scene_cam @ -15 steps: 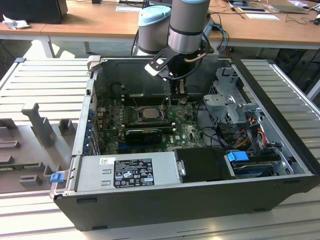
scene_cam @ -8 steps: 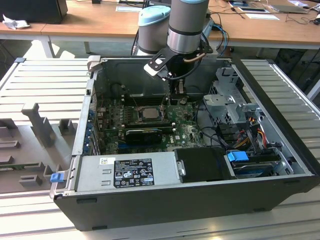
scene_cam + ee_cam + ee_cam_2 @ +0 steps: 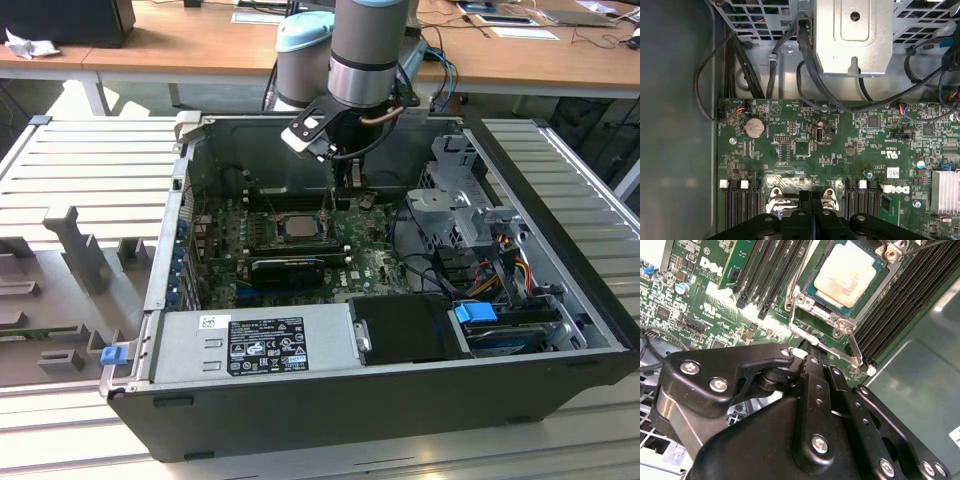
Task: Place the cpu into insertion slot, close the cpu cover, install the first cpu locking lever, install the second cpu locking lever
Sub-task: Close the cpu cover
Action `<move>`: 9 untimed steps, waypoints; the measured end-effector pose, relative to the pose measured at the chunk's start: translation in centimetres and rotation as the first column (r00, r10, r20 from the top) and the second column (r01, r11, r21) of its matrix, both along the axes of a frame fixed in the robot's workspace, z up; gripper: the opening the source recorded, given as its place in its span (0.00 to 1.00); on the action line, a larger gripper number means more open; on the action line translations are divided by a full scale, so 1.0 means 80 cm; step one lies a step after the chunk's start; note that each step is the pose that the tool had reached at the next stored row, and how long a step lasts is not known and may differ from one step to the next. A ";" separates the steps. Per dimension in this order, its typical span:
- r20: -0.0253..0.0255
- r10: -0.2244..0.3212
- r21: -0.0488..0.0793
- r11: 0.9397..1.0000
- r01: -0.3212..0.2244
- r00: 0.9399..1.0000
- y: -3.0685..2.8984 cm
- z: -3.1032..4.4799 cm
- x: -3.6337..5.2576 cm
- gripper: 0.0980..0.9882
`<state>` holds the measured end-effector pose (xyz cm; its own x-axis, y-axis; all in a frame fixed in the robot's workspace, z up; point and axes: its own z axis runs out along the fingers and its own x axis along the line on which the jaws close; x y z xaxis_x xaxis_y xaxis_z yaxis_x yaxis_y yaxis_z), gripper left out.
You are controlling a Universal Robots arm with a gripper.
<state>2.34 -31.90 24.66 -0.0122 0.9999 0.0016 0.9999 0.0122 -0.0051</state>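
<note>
Flat, pale beige square cpu (image 3: 849,274)

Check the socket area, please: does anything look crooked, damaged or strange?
Nothing is askew or broken. The cpu lies flat in the open socket. Only its face looks unevenly beige, like a stain.

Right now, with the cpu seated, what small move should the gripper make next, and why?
Probably push the raised cover over toward the cpu with the shut gripper. The cpu already lies in the socket, uncovered, and the edge of the raised cover is right at the gripper's tip. The cover still has to close, so a small push is my best guess.
</note>
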 end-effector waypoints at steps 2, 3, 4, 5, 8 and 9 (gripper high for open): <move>0.000 0.000 0.000 1.000 0.000 1.000 0.0000 -0.0001 -0.004 0.01; 0.000 0.000 0.000 1.000 0.000 1.000 0.0000 0.0000 -0.005 0.01; 0.000 0.000 0.000 1.000 0.000 1.000 0.0000 -0.0001 -0.006 0.01; 0.000 0.000 0.000 1.000 0.000 1.000 0.0000 -0.0001 -0.006 0.01; 0.000 0.000 0.000 1.000 0.000 1.000 0.0000 -0.0001 -0.010 0.01; 0.000 0.000 0.000 1.000 0.000 1.000 0.0000 -0.0001 -0.012 0.01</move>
